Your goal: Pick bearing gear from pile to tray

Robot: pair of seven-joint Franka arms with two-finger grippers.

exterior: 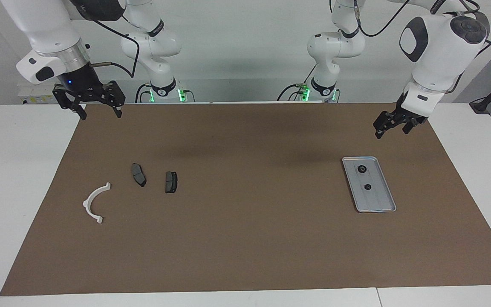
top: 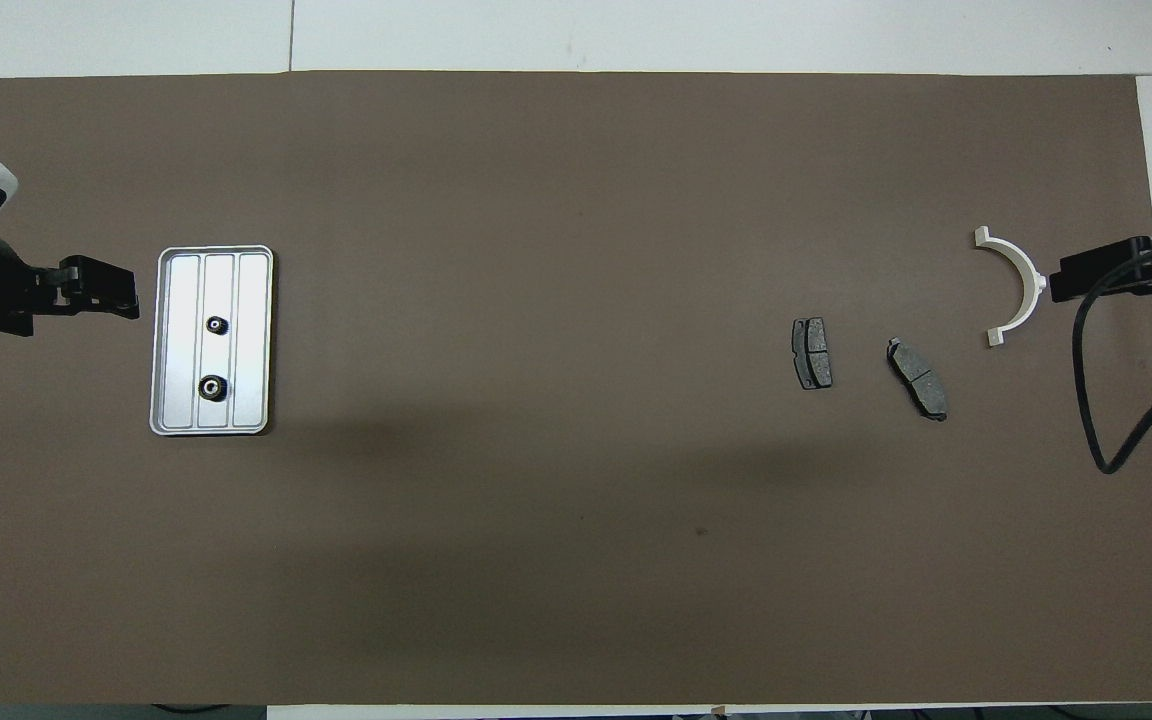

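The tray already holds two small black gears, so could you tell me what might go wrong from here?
1. The two gears lie loose in the tray; a bump could roll them off its low rim.
2. Only two brake pads and a white bracket remain in the pile, so another pick would likely take a wrong part.
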